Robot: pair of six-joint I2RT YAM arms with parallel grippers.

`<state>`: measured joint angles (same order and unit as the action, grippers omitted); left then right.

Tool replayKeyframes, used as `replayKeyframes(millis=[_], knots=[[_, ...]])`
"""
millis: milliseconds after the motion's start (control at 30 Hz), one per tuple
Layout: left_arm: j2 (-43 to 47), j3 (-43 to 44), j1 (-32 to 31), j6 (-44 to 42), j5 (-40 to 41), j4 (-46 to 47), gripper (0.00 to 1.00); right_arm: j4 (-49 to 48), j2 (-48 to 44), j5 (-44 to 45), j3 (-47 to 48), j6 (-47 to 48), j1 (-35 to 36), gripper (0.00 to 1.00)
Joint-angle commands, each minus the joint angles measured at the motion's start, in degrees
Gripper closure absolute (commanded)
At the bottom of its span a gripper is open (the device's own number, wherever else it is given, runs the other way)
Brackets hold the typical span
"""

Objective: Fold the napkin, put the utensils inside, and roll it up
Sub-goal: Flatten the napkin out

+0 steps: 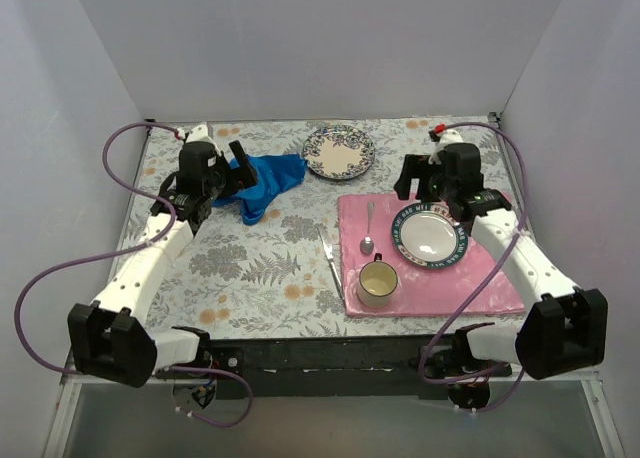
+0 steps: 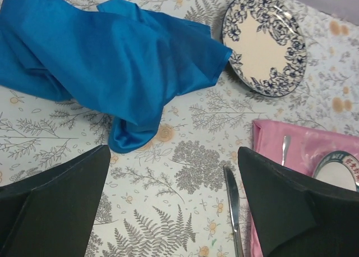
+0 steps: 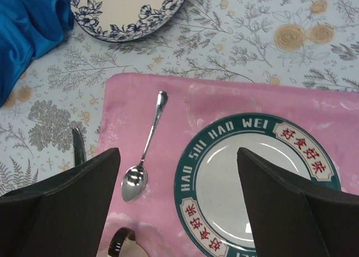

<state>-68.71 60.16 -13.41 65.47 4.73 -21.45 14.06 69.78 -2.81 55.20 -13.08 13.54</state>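
On a fern-print table walled in pale grey, the left gripper is hovering with fingers spread wide, holding nothing, near the napkin, which is lying crumpled at far left. A blue-flowered plate is sitting just beside it. The knife is lying along the left edge of a pink mat that is carrying the spoon, a cream mug and a green-rimmed plate reading "HAO SHI HAO WEI". The right gripper is hanging above, fingers wide, empty.
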Motion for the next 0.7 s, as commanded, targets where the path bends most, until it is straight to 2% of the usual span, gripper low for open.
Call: replayKeyframes(millis=[0, 133, 267, 433, 667], knots=[[-7.1, 8.4, 0.0, -1.3, 3.4, -6.9, 0.02, 1.1, 6.7, 4.6, 8.8, 1.0, 6.8, 0.09], [-21.1, 16.4, 0.0, -2.7, 5.9, -12.8, 0.02, 0.8, 13.8, 3.7, 16.7, 0.3, 12.6, 0.10], [-30.1, 23.6, 0.0, -1.5, 11.7, -14.7, 0.02, 1.0, 23.8, 3.2, 24.0, 1.0, 18.9, 0.12], [-36.8, 28.9, 0.0, -1.3, 12.9, -10.7, 0.02, -0.7, 31.6, -1.8, 30.6, 0.6, 22.0, 0.15], [-47.4, 38.9, 0.0, -1.7, 13.9, -13.3, 0.02, -3.2, 38.4, -6.1, 36.2, -1.9, 23.7, 0.16]])
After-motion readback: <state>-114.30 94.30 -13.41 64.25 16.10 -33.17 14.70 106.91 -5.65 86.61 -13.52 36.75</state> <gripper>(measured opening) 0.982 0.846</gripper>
